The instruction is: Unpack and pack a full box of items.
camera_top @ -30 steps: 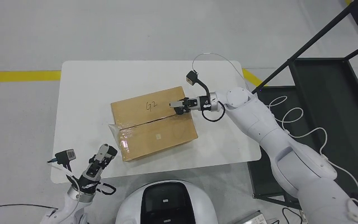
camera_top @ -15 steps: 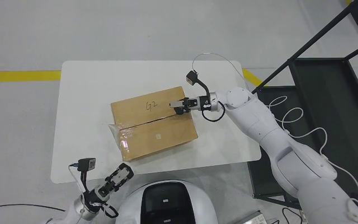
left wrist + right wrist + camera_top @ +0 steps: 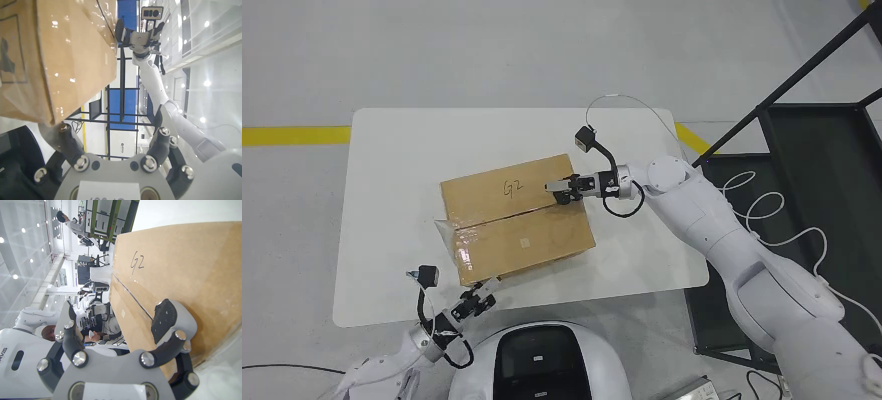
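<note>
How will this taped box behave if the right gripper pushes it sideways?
The cardboard box looks stiff, flaps flat under clear tape, so it should probably slide whole rather than buckle. Wide and low, it seems unlikely to tip. With the right gripper near one end, it may swivel on the smooth table.

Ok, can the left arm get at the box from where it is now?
Probably yes. The left gripper is open right by the near corner of the box, with nothing between them. The right gripper is at the opposite side, out of its way.
</note>
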